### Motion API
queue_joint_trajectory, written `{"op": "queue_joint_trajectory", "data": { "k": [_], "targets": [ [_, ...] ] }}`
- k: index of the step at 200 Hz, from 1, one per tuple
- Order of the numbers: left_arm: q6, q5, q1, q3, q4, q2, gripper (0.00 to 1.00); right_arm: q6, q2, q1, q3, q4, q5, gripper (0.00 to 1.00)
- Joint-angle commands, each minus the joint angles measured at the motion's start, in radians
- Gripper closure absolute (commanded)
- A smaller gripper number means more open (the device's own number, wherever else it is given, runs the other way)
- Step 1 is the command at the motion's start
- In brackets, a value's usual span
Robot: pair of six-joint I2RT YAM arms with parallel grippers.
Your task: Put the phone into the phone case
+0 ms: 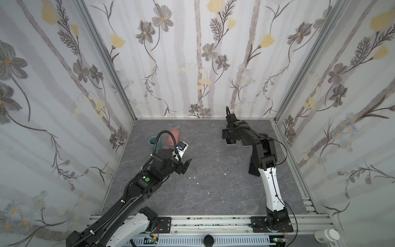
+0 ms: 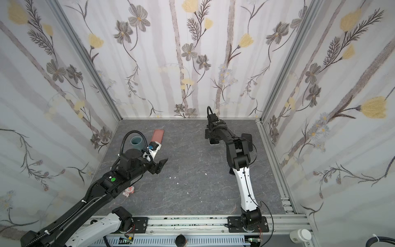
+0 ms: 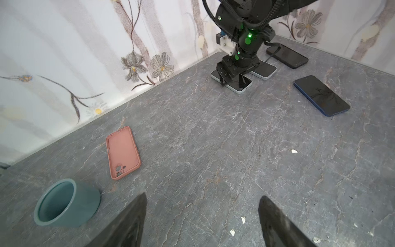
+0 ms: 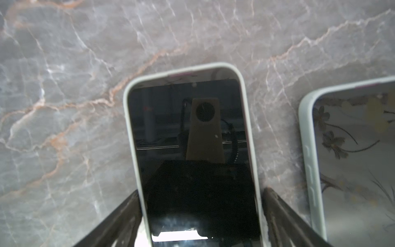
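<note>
The pink phone case (image 3: 123, 153) lies hollow side up at the back left of the table, seen in both top views (image 1: 174, 136) (image 2: 158, 135). A phone (image 4: 192, 128) with a pale rim and dark screen lies flat at the back right. My right gripper (image 4: 201, 190) is down over this phone (image 3: 241, 84), open, one finger along each long edge, a thin gap showing on one side. My left gripper (image 3: 203, 195) hovers open and empty above bare table, short of the case and to its right (image 1: 186, 165).
A second pale-rimmed phone (image 4: 352, 149) lies beside the first. A black phone (image 3: 288, 56) and a blue phone (image 3: 321, 95) lie nearby. A teal cup (image 3: 64, 205) stands close to the case. A small pink figurine (image 2: 128, 191) sits under the left arm. White crumbs (image 3: 294, 151) dot the table.
</note>
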Motion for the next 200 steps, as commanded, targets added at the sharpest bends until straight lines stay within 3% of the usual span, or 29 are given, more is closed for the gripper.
{"op": "queue_joint_trajectory", "data": {
  "k": [1,35,40,54,95,158,200],
  "targets": [
    [-0.083,-0.076,0.001,0.037,0.001,0.021,0.18,0.013,-0.044,0.004,0.001,-0.095,0.014,0.1],
    [-0.16,-0.154,0.003,0.108,-0.025,0.066,0.17,0.002,-0.127,0.004,0.025,-0.095,0.018,0.08],
    [-0.171,-0.162,0.004,0.119,-0.029,0.074,0.17,-0.001,-0.14,0.004,0.025,-0.094,0.017,0.0],
    [-0.203,-0.174,0.013,0.157,-0.047,0.105,0.18,-0.012,-0.188,0.007,0.023,-0.099,0.016,0.0],
    [-0.337,-0.106,0.091,0.314,-0.129,0.309,0.18,-0.064,-0.334,0.015,-0.018,-0.15,0.021,0.0],
    [-0.632,0.013,0.294,0.439,-0.007,0.728,0.22,-0.083,-0.711,0.076,-0.5,0.033,-0.047,0.03],
    [-0.666,0.081,0.37,0.674,-0.007,1.041,0.29,-0.068,-0.865,0.167,-0.736,0.114,-0.076,0.06]
  ]
}}
